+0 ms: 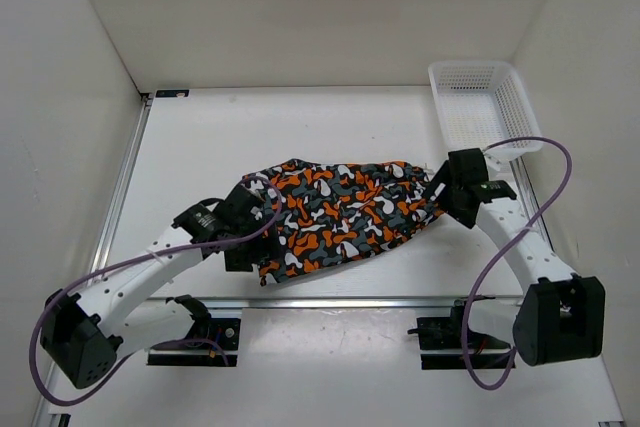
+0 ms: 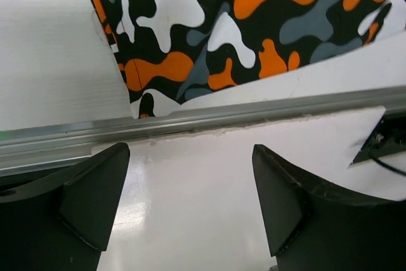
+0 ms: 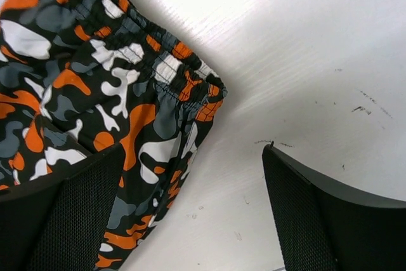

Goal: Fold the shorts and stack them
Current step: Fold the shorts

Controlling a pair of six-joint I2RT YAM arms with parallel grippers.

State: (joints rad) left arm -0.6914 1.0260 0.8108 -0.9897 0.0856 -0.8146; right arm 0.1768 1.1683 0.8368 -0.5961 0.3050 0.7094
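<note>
top: high overhead, facing down, whole table (image 1: pixel 300 127) | wrists: close, angled down (all three share the shorts (image 1: pixel 340 212))

We look down past the left gripper (image 2: pixel 190 157): its 2 black fingers (image 2: pixel 82 201) sit wide apart at the bottom of the frame, with only white table (image 2: pixel 196 233) between them. A metal rail (image 2: pixel 254 111) crosses mid-frame. Above it, the camouflage shorts (image 2: pixel 254 23) fill the upper frame, their edge reaching the rail. A black cable (image 2: pixel 387 157) shows at the right edge.

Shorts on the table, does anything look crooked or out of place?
The shorts lie askew, slanted relative to the near metal rail, and one corner appears to reach it. No damage shows.
</note>
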